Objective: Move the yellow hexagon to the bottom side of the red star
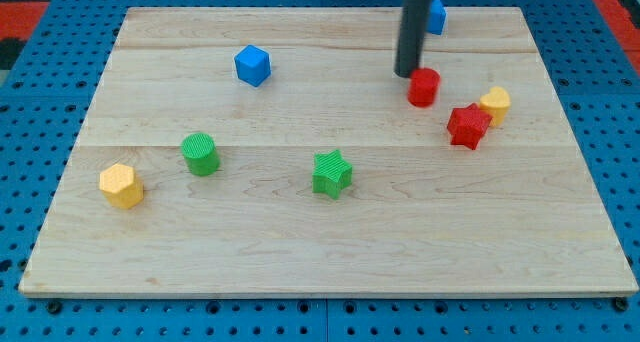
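The yellow hexagon (pixel 121 185) lies near the board's lower left. The red star (pixel 467 125) lies at the right, far from it. A second yellow block (pixel 494 104) touches the red star's upper right side. My tip (pixel 408 74) stands near the view's top, just left of and touching or almost touching a red cylinder (pixel 424 86). The tip is up and to the left of the red star, and far to the right of the yellow hexagon.
A blue cube (pixel 253 64) sits at the upper left of centre. A blue block (pixel 437 16) is partly hidden behind the rod at the top edge. A green cylinder (pixel 200 153) and a green star (pixel 332 173) lie in the middle. The wooden board (pixel 300 262) rests on blue pegboard.
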Available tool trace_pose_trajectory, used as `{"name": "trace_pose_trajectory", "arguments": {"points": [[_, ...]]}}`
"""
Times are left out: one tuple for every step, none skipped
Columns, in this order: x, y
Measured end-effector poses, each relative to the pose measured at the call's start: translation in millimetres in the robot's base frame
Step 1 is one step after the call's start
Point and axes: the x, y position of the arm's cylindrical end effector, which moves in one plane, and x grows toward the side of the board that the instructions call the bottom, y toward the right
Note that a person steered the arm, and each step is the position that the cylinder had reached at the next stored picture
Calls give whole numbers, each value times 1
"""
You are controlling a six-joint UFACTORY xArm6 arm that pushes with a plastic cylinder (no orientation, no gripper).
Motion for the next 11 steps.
{"name": "trace_pose_trajectory", "arguments": {"points": [[6,-32],[28,-180],[28,-275],[29,-294],[110,-330],[163,-404],[204,-363],[191,-307],[173,-261],[186,-230],[186,-188]]}}
